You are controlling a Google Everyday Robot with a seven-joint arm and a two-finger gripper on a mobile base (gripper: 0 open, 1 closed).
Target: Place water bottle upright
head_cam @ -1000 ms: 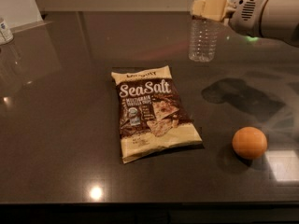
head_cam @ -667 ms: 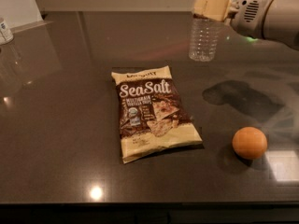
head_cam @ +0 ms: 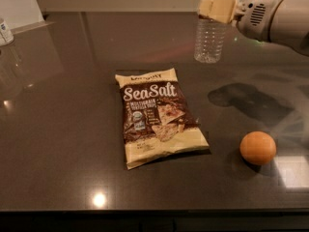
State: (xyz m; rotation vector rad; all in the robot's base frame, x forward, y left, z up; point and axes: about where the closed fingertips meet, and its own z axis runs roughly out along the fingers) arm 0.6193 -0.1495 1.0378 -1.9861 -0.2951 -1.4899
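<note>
We see the water bottle [head_cam: 209, 38] upright at the far right of the bench [head_cam: 58, 129]. Our claw [head_cam: 208, 8], reaching in from the right, is clamped on its upper part. Nearer lie a snack bag [head_cam: 159, 117] and an orange [head_cam: 258, 148].

The clear ribbed water bottle [head_cam: 209, 40] is upright at far right, the gripper [head_cam: 217, 8] clasping its body.
</note>
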